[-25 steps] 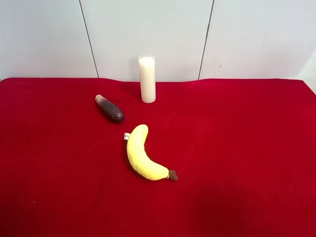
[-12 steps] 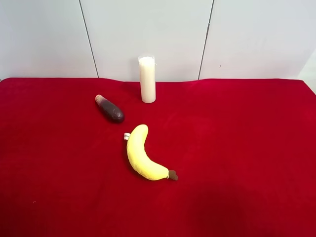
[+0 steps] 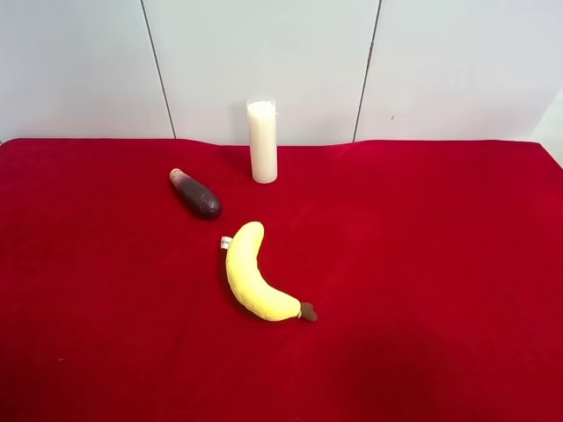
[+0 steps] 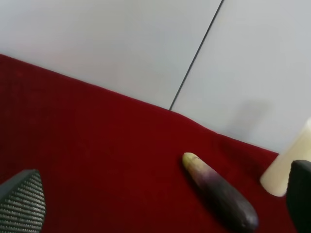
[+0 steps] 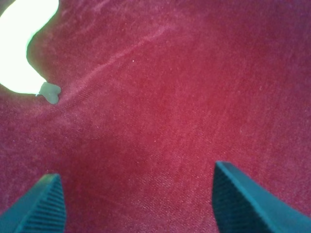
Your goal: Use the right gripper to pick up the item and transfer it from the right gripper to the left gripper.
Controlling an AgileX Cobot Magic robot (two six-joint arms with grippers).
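A small dark purple eggplant (image 3: 196, 194) with a pale stem end, lies on the red cloth left of the candle. Neither arm shows in the exterior high view. In the left wrist view the eggplant (image 4: 221, 194) lies a short way ahead of my left gripper (image 4: 163, 170), whose jaws stand wide open with nothing between them. In the right wrist view my right gripper (image 5: 136, 172) hovers over bare red cloth, partly closed. The eggplant does not appear in that view.
A yellow plush banana (image 3: 251, 277) lies near the middle of the red cloth (image 3: 422, 246), and shows off to one side of the right gripper as the banana (image 5: 22, 43). A white pillar candle (image 3: 262, 141) stands at the back by the grey wall, beside the eggplant as the candle (image 4: 286, 170).
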